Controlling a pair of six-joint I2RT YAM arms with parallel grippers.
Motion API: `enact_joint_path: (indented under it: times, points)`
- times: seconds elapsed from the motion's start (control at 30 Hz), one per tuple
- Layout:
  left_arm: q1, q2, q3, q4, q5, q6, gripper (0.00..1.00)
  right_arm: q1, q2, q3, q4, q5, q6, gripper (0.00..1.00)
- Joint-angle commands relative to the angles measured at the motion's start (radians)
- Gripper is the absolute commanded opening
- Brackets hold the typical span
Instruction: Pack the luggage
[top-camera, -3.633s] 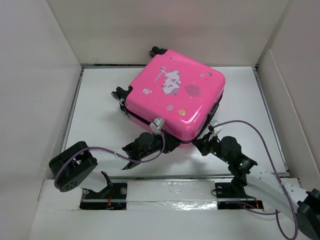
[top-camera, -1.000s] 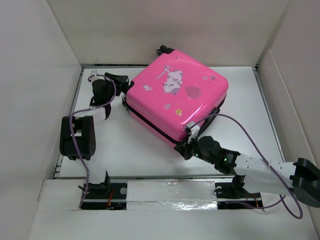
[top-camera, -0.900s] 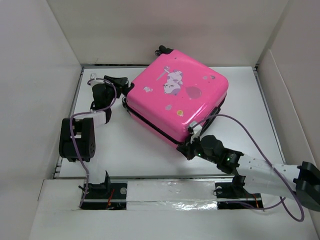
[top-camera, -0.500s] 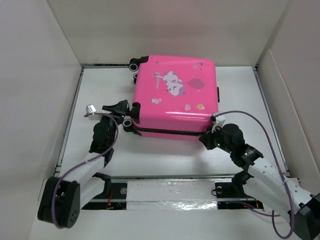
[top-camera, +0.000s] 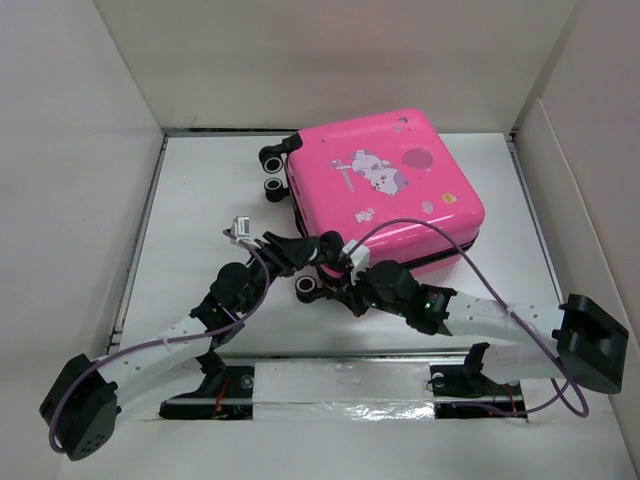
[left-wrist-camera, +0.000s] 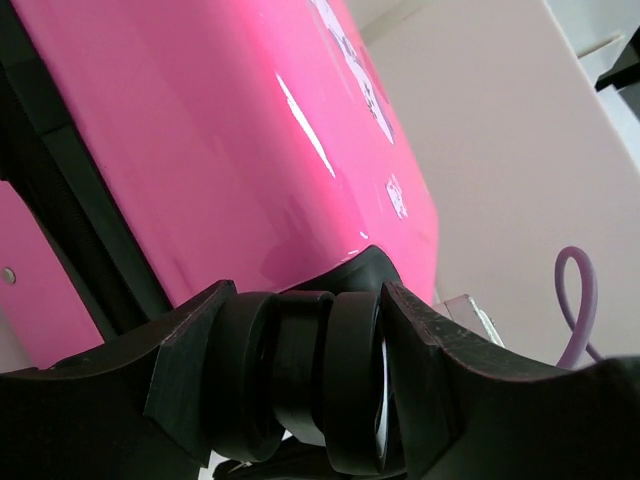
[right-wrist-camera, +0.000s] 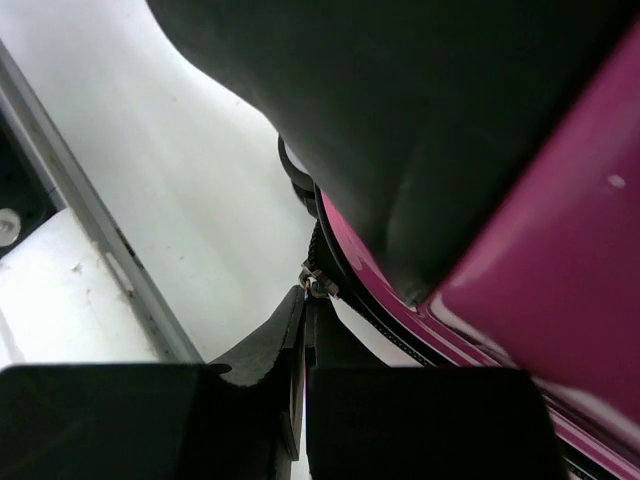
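Pink and glossy, the luggage (top-camera: 385, 190) lay flat toward the back of the worktop (top-camera: 200, 200), the left tool (top-camera: 311, 242) clamped on a near-corner wheel (left-wrist-camera: 300, 400), apparently to steady it, while the right tool (right-wrist-camera: 303, 310), fingers together, pinched the zip pull (right-wrist-camera: 316, 283), likely to run the zip.

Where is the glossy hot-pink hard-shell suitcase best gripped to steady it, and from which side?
Likely a black double wheel at the suitcase's near-left corner, from the near side: it juts from the smooth shell and fits between the left gripper's jaws.
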Motion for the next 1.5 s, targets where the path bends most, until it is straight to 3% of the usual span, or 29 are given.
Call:
enact_joint_path:
  times: [0.0, 0.13, 0.33, 0.5, 0.67, 0.8, 0.9, 1.0, 1.03, 1.13, 1.23, 1.37, 1.47]
  points:
    - [-0.028, -0.002, 0.1, -0.111, 0.136, 0.112, 0.0, 0.016, -0.006, 0.107, 0.213, -0.081, -0.006, 0.0]
    - [-0.028, -0.04, 0.085, -0.16, 0.195, 0.103, 0.0, -0.087, -0.076, 0.079, 0.184, -0.117, -0.032, 0.0]
    - [-0.06, 0.013, 0.028, -0.054, 0.233, 0.047, 0.0, -0.351, -0.192, 0.099, 0.109, -0.306, -0.084, 0.0]
    - [-0.188, 0.277, 0.187, 0.064, 0.205, 0.099, 0.0, -0.33, -0.302, -0.003, 0.13, -0.276, 0.0, 0.0]
    - [-0.213, 0.489, 0.377, 0.145, 0.277, 0.122, 0.0, -0.223, -0.42, -0.247, 0.239, -0.145, 0.173, 0.0]
    - [-0.222, 0.524, 0.444, 0.136, 0.299, 0.129, 0.0, -0.128, -0.377, -0.326, 0.396, -0.048, 0.25, 0.0]
    - [-0.222, 0.537, 0.455, 0.113, 0.322, 0.125, 0.0, -0.101, -0.285, -0.277, 0.463, 0.041, 0.224, 0.0]
    - [-0.211, 0.494, 0.439, 0.014, 0.281, 0.166, 0.4, -0.101, -0.296, -0.254, 0.435, 0.145, 0.206, 0.0]
    - [-0.19, 0.466, 0.439, -0.032, 0.259, 0.189, 0.6, -0.112, -0.319, -0.248, 0.388, 0.159, 0.199, 0.0]
    - [-0.116, 0.344, 0.47, -0.285, 0.094, 0.307, 0.78, -0.148, -0.431, -0.266, 0.287, 0.166, 0.175, 0.0]
    - [-0.026, 0.229, 0.485, -0.451, -0.028, 0.352, 0.82, -0.181, -0.524, -0.289, 0.224, 0.115, 0.172, 0.0]
    - [0.227, 0.109, 0.47, -0.514, -0.006, 0.323, 0.84, -0.216, -0.575, -0.338, 0.225, 0.025, 0.164, 0.0]
    - [0.379, 0.127, 0.526, -0.568, 0.068, 0.35, 0.83, -0.216, -0.558, -0.344, 0.231, -0.006, 0.15, 0.0]
